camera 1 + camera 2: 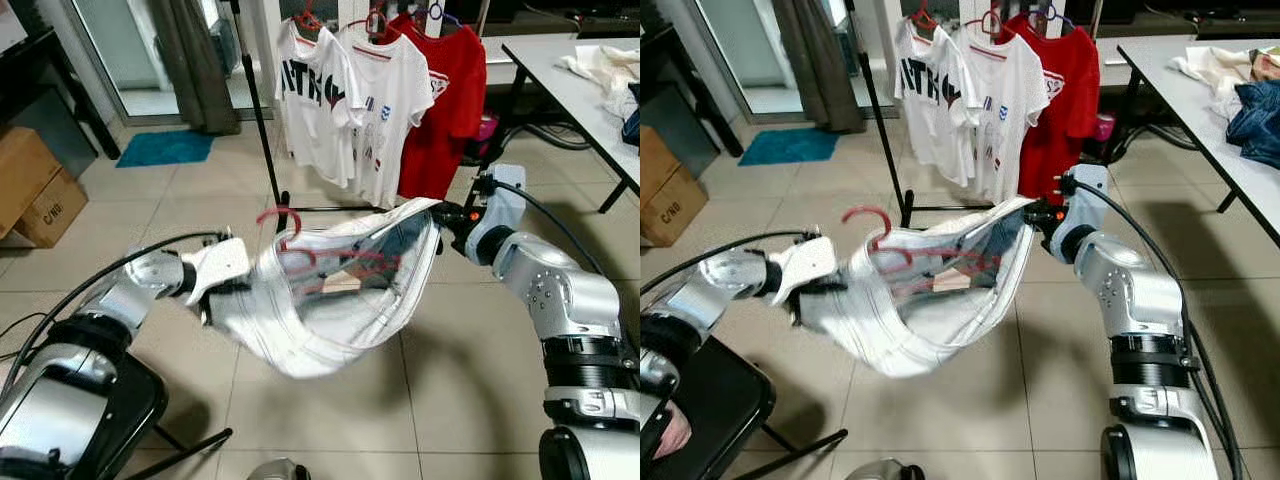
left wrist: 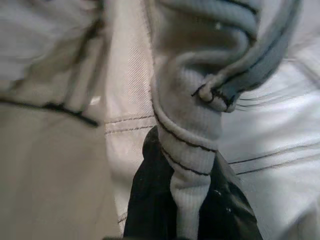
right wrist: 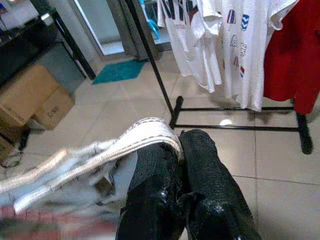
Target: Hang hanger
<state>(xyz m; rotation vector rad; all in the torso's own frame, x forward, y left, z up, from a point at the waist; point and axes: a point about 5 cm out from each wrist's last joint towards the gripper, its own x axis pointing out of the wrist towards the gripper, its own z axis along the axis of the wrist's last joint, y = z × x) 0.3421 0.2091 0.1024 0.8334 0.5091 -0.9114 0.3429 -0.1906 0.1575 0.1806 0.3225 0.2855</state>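
Note:
A white denim garment (image 1: 330, 290) with dark seams hangs stretched between my two grippers, low over the tiled floor. A red hanger (image 1: 285, 232) sits inside its opening, the hook poking up at the left. My left gripper (image 1: 215, 290) is shut on the garment's ribbed hem (image 2: 187, 165). My right gripper (image 1: 447, 218) is shut on the opposite edge of the garment (image 3: 150, 135). Behind stands a black clothes rack (image 1: 262, 110) with two white printed shirts (image 1: 345, 95) and a red shirt (image 1: 445, 90) on hangers.
Cardboard boxes (image 1: 35, 185) stand at the left wall, a teal mat (image 1: 165, 147) lies by the curtain. A white table (image 1: 590, 85) with clothes is at the right. A black chair (image 1: 110, 420) is near my left side. The rack's floor bar (image 3: 240, 127) lies ahead.

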